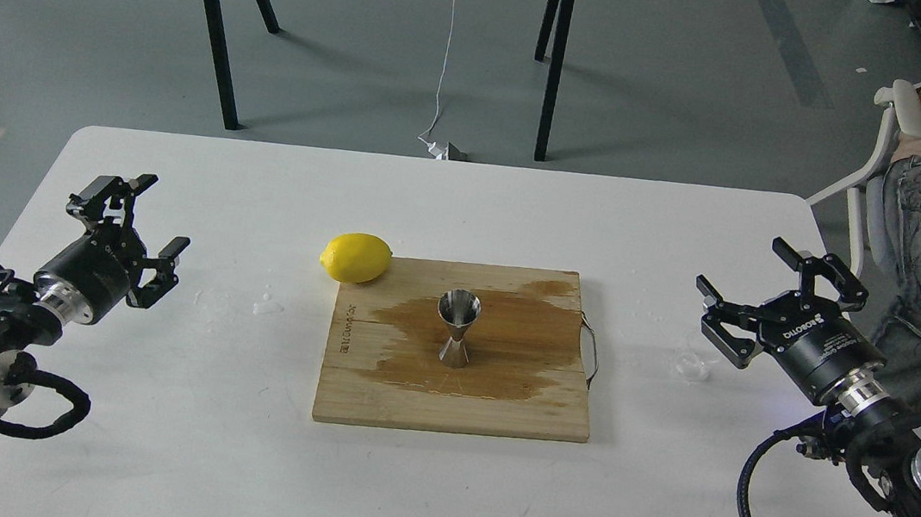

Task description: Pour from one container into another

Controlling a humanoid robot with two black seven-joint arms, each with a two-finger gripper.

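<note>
Two claws are hanging released for you: the left claw (144, 235) near the table's (150, 397) left edge, the right claw (755, 296) near its right edge. Your shiny hourglass jigger (457, 327) is standing upright mid-board on the wet cutting board (375, 396). A small clear puddle (691, 365), low and nearly invisible, is sitting just beside the right claw.
</note>
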